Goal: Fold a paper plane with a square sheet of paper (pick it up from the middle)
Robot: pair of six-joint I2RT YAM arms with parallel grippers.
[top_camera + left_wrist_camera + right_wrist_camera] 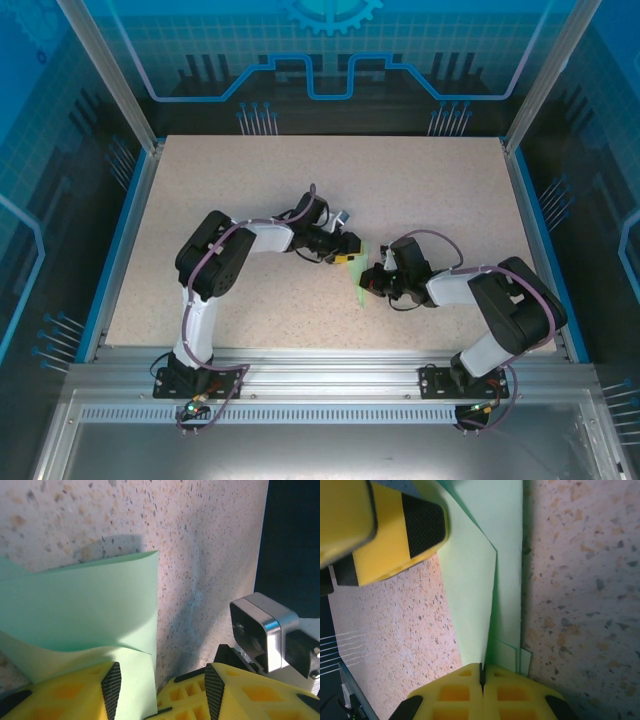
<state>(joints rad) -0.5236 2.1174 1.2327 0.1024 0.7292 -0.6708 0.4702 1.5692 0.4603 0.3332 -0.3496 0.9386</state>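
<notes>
Both your arms bend inward to frame centre; right gripper [481, 674] pinches the mint sheet of paper [472, 575], left gripper [157, 675] jaws part-spread at its edge.

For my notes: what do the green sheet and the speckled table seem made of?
The pale mint-green folded sheet looks like thin matte paper: sharp creases, soft curl. The beige speckled tabletop is perhaps matte laminate or composite: fine dark flecks.
</notes>
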